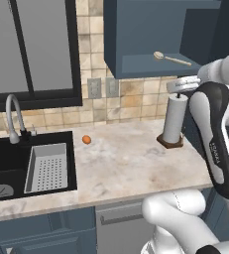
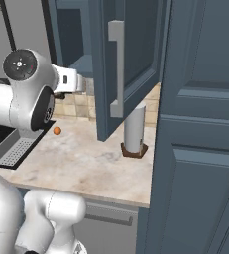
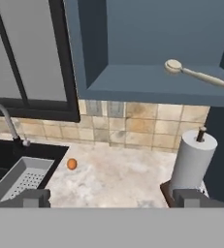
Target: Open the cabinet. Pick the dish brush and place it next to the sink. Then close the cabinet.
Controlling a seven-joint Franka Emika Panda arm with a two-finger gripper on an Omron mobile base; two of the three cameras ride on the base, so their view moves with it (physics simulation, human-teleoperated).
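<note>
From left to right: one sink with one strainer tray, one orange ball, one paper towel roll. One brush lay inside the open cabinet. The gripper was released, empty.

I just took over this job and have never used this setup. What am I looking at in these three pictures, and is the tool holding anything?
A white robot arm works in a simulated kitchen. Two pictures come from cameras on its base, behind it to the left and right; the third looks along the tool, whose fingers stand open and hold nothing. The cabinet is open, with the dish brush on its shelf. On the counter are an orange ball and a paper towel roll, beside the sink.
</note>
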